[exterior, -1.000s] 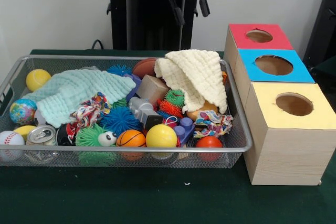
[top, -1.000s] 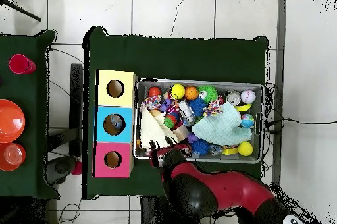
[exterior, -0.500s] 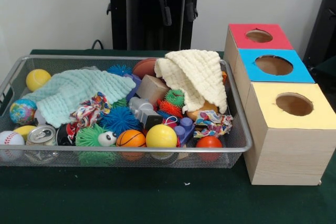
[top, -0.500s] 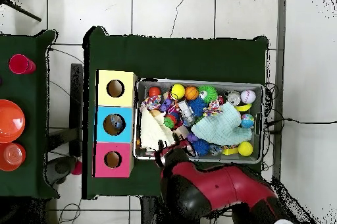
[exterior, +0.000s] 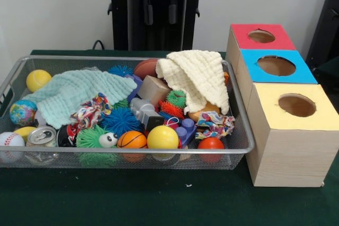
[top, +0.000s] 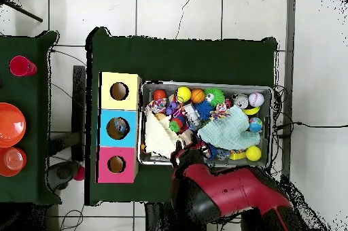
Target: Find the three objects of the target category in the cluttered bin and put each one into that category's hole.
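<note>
Gripper (exterior: 159,11) hangs open and empty above the far rim of the wire bin (exterior: 241,130), fingers apart. Balls and toys lie inside it, three coloured-top boxes (exterior: 286,99) just beside.

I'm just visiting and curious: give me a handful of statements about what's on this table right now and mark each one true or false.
1. The gripper hangs empty above the far side of the wire bin. True.
2. The yellow-topped box stands nearest the camera in the front view, with the blue-topped box behind it. True.
3. The cream cloth lies flat on the green table beside the bin. False: it is draped over toys inside the bin.
4. The baseball sits in the red-topped box. False: it lies in the bin's corner, beside the drink can.
5. The mint cloth lies inside the bin. True.
</note>
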Tool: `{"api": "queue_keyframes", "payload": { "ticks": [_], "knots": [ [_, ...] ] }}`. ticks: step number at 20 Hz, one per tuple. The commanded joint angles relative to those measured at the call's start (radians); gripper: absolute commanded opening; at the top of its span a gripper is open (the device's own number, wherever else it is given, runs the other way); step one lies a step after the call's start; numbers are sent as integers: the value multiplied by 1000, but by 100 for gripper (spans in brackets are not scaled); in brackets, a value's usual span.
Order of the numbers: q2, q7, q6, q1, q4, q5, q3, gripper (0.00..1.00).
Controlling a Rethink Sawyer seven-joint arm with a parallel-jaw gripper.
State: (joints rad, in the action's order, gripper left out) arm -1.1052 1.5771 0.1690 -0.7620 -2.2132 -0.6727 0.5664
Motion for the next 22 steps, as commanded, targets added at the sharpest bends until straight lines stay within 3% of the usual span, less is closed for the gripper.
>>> {"api": "queue_keyframes", "payload": {
  "ticks": [1, 4, 13, 18, 22],
  "knots": [
    [26, 83, 76, -32, 100, -43, -122, 100],
    [31, 95, 69, -44, 99, -28, -148, 100],
    [35, 81, 49, -103, 64, 12, -129, 100],
    [64, 102, 19, -85, 83, -41, -200, 100],
    [157, 154, -70, -31, 123, -85, -317, 100]
  ]
}}
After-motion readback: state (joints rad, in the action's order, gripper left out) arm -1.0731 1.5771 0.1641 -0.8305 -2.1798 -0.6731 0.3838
